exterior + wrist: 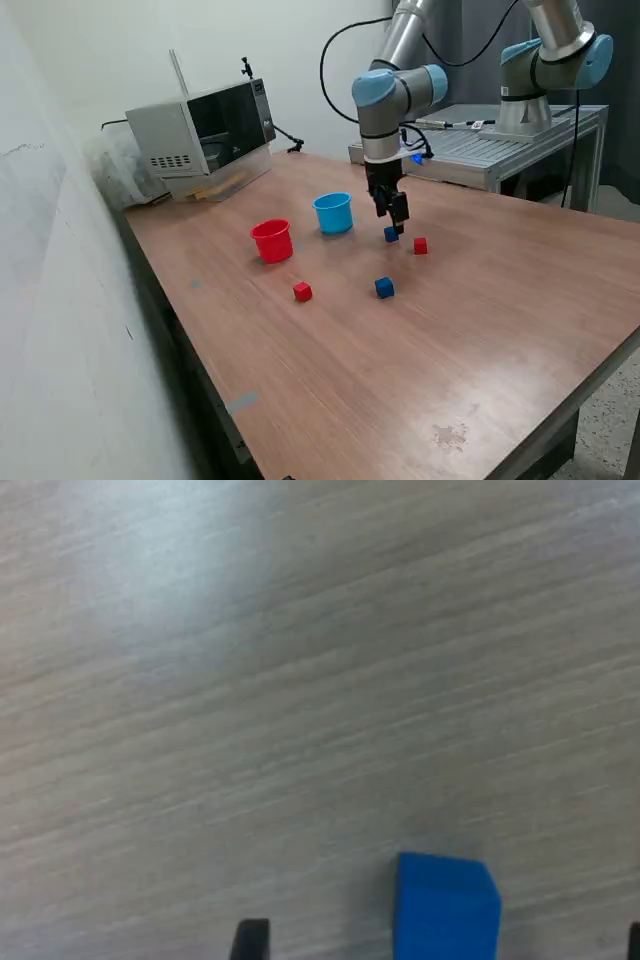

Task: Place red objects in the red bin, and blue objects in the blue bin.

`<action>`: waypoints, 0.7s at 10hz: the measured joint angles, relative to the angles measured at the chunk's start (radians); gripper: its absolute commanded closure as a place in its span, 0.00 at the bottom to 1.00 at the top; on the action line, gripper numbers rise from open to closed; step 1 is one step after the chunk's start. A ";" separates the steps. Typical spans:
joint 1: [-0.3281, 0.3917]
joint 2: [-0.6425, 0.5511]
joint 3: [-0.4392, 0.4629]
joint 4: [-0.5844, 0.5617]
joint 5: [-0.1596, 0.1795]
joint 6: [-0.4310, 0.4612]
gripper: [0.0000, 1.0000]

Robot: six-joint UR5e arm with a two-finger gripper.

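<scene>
My gripper (392, 220) hangs low over a dark blue cube (391, 234) on the wooden table, just to the exterior view's right of the light blue cup (333, 213). In the wrist view the same blue cube (445, 910) lies on the table between my spread fingertips (250, 940), nearer neither pad and untouched; the gripper is open. The red cup (272, 241) stands to the exterior view's left of the blue cup. One red cube (420, 246) lies beside the gripper. Another red cube (302, 291) and a second blue cube (384, 288) lie nearer the front.
A microwave (200, 135) stands at the table's back left. A metal bench (500, 150) with the base of my own arm (545, 70) is behind the table at the right. The table edge (180, 330) runs along the left wall.
</scene>
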 measured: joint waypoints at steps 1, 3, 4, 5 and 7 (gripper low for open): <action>0.000 0.000 0.000 -0.001 0.000 -0.001 1.00; -0.003 0.007 0.000 -0.008 0.003 -0.001 1.00; -0.010 0.010 0.000 -0.011 0.004 -0.001 1.00; -0.019 0.012 0.001 -0.013 0.005 -0.001 1.00; -0.028 0.012 0.001 -0.014 0.006 -0.002 1.00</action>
